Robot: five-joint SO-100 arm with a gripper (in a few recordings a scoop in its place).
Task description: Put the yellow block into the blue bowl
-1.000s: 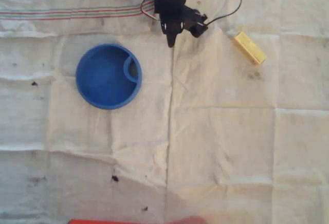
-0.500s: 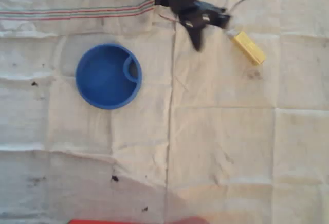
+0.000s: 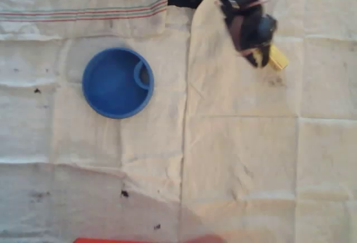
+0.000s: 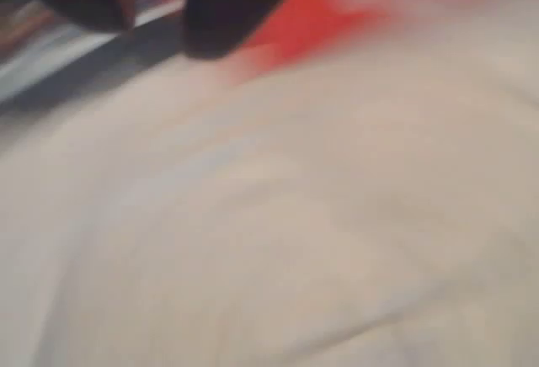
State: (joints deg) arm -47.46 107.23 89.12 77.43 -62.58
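Observation:
The yellow block (image 3: 278, 59) lies on the cloth at the upper right of the overhead view, with its upper-left part hidden under the arm. My gripper (image 3: 257, 58) hangs over that end of the block, blurred by motion. In the wrist view two dark fingers (image 4: 227, 5) show at the top left with a gap between them and nothing held; the picture is heavily blurred. The blue bowl (image 3: 117, 82) sits empty at the left, well apart from gripper and block, its small compartment on the right side of its rim.
A creased white cloth (image 3: 234, 159) covers the table. A striped band (image 3: 83, 15) runs along the upper left. A red strip (image 3: 145, 240) lies at the bottom edge, and a red blur (image 4: 337, 5) shows in the wrist view.
The arm has swung right and outward from the top centre, and the gripper now covers the near end of the yellow block. Block and bowl have not moved.

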